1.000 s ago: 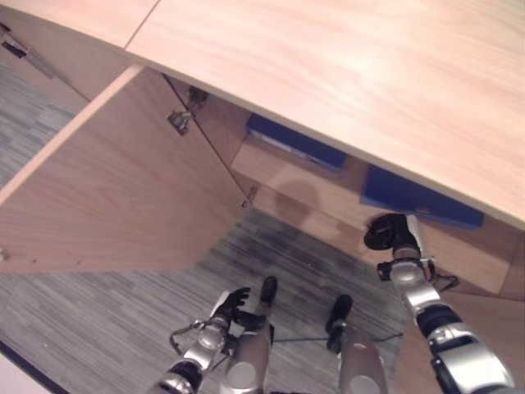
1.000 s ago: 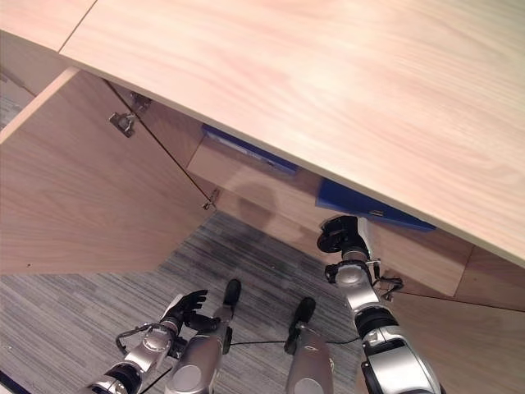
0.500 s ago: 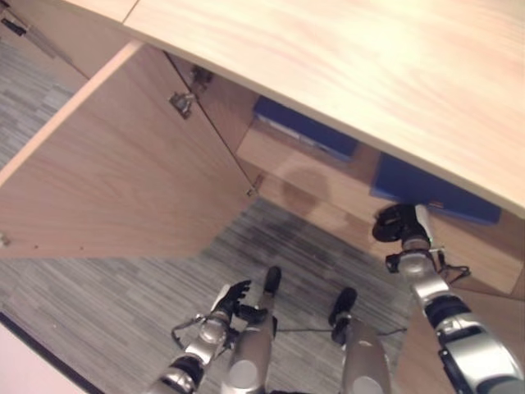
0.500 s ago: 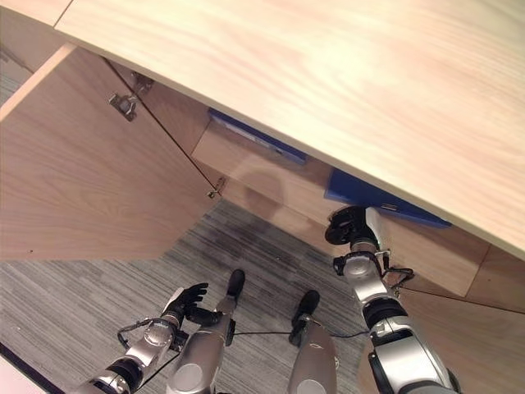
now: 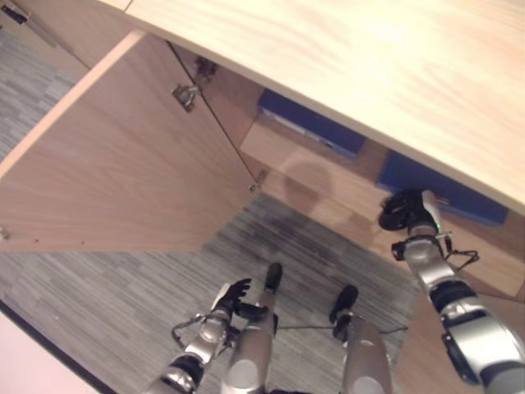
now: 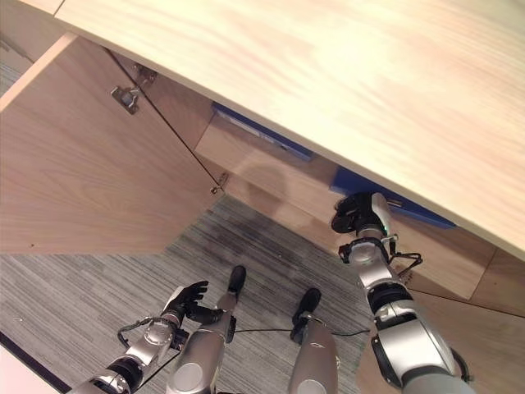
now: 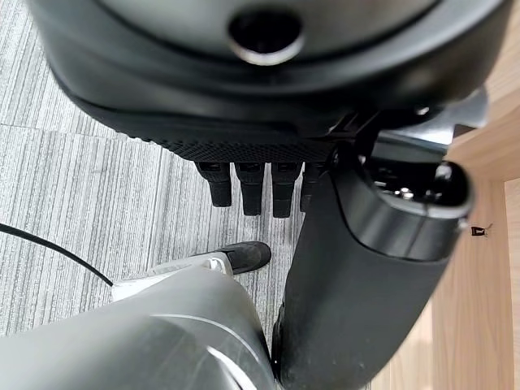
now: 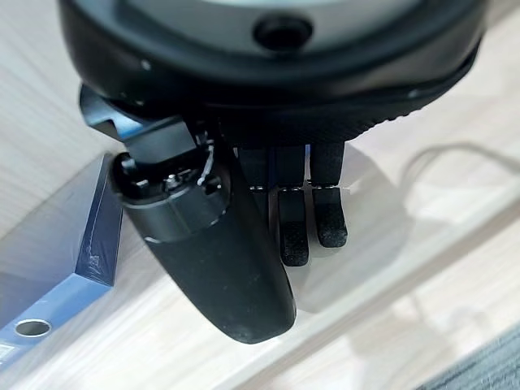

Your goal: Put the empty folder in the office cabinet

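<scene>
Folder work looks nearly finished: under the wide worktop [image 5: 344, 66] the office cabinet [image 5: 328, 176] stands with its door [image 5: 123, 172] swung open, and a blue folder [image 5: 443, 193] lies flat on the shelf, another blue folder [image 5: 312, 123] lying deeper in. Right hand [image 5: 406, 211] sits just beside the nearer folder with relaxed fingers, grasping nothing. Left hand [image 5: 232, 297] hangs low over the floor [image 5: 107, 312], released; only closing the door seems left

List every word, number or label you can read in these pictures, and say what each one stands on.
None can be read.
The folder by the right hand has a pale label strip at its spine, too small to read.
The second folder shows a pale mark, too blurred to read.
The cabinet door bears no print.
</scene>
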`<state>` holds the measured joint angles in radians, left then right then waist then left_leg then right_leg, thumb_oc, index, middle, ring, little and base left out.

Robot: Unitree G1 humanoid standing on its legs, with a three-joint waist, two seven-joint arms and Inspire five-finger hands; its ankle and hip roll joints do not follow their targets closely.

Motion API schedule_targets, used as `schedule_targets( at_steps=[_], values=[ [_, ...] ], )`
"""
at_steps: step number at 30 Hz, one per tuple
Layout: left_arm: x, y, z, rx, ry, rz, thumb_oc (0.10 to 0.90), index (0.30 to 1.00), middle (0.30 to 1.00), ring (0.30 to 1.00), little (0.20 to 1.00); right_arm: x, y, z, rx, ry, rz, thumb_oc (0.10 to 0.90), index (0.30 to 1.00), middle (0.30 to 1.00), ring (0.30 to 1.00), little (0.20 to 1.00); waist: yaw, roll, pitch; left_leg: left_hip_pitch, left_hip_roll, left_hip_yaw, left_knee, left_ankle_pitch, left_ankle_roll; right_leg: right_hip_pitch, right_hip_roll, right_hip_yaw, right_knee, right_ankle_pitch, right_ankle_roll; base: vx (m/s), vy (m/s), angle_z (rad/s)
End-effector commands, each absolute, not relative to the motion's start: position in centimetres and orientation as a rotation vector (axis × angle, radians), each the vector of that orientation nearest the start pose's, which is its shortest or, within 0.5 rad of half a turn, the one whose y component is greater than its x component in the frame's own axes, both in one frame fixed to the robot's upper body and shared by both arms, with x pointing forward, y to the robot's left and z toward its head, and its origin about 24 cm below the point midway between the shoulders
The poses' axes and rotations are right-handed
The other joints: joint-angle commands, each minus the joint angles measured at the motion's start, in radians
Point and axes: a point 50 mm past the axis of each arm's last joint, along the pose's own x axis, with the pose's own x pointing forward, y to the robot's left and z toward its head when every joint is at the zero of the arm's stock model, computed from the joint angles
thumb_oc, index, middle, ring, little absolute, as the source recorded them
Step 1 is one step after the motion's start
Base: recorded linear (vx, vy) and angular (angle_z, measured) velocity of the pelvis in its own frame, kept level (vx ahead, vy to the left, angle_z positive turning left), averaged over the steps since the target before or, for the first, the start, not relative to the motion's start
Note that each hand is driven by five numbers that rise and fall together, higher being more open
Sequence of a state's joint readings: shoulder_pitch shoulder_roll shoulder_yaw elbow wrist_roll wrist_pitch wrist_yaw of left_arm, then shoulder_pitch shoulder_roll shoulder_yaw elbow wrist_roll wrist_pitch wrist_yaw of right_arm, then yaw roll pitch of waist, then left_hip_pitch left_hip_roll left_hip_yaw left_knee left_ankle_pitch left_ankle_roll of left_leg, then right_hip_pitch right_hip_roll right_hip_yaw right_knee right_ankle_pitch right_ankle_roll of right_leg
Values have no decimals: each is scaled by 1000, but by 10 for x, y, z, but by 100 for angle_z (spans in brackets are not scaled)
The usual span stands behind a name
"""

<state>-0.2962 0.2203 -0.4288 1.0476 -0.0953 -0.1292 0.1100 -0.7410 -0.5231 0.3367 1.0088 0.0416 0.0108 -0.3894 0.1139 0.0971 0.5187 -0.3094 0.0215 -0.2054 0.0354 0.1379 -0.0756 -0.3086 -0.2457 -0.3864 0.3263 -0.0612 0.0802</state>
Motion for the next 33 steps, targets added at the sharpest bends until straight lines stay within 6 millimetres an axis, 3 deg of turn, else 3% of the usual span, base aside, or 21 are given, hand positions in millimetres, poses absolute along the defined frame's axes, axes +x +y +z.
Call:
schedule_targets(
  at_steps=[1,19,27,32,33],
  values=[
    [212,194,-112,526,726,-159,800,900,900,900,900,381,-299,161,-751,-3,-585,400,300,300,300,300,53,23,0,53,30,18,-44,-93,-8,-76,-65,108,154,-62,100,-9,-9,4],
    [210,201,-114,538,744,-126,800,900,900,900,900,386,-318,205,-795,-3,-683,400,300,300,300,300,80,56,1,-25,18,-5,-33,-72,-10,-148,-71,91,193,-75,98,-2,-3,3],
    [212,205,-113,543,754,-111,800,900,900,900,900,383,-328,242,-791,-77,-756,400,300,300,300,300,87,63,1,-49,15,-21,-47,-58,-16,-175,-74,80,221,-90,97,-8,-9,17],
    [217,204,-111,534,749,-102,800,900,900,900,900,385,-322,240,-791,-82,-738,400,300,300,300,300,79,55,1,-35,16,-21,-51,-61,-16,-158,-72,77,217,-91,97,7,-2,10],
    [168,261,-120,561,889,-99,800,900,900,900,900,376,-339,249,-802,-96,-772,400,300,300,300,300,93,69,1,-32,14,-22,-51,-61,-16,-149,-77,72,213,-87,99,5,29,9]
  ],
)
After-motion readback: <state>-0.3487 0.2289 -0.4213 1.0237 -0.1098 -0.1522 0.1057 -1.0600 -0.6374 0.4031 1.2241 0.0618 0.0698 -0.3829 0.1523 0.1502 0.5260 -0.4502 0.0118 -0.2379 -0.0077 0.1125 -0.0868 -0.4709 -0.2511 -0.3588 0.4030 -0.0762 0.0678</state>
